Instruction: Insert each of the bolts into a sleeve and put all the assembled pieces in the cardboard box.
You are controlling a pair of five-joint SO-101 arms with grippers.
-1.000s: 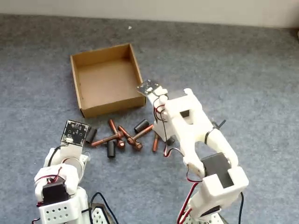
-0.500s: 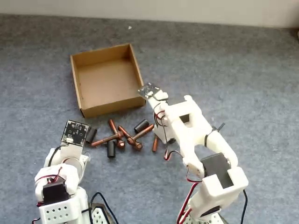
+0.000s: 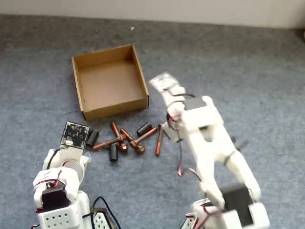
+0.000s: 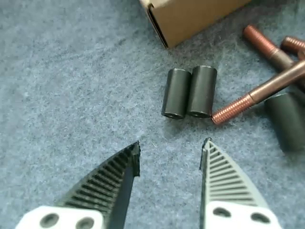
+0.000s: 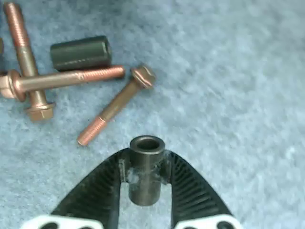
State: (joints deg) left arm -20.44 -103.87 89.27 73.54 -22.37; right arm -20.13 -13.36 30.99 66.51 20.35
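Note:
My right gripper (image 5: 145, 162) is shut on a black sleeve (image 5: 145, 145), held upright just above the carpet beside the pile. Close to it lie a copper bolt (image 5: 116, 103), two crossed bolts (image 5: 62, 80) and another sleeve (image 5: 81, 52). My left gripper (image 4: 170, 150) hangs open above the carpet, a short way from two black sleeves (image 4: 188, 92) lying side by side. A bolt (image 4: 257, 93) and a further sleeve (image 4: 283, 119) lie beyond them. In the high view the bolts (image 3: 128, 139) and sleeves (image 3: 113, 152) lie scattered in front of the cardboard box (image 3: 79, 86), which holds nothing.
Grey carpet covers the whole table. A corner of the box (image 4: 190, 16) stands just past the two sleeves in the left wrist view. The right arm (image 3: 209, 138) stretches over the carpet to the right of the pile. Open carpet lies right of the box.
The right arm has risen a little at the pile's right edge, its gripper now shut on a black sleeve. The left arm has kept still.

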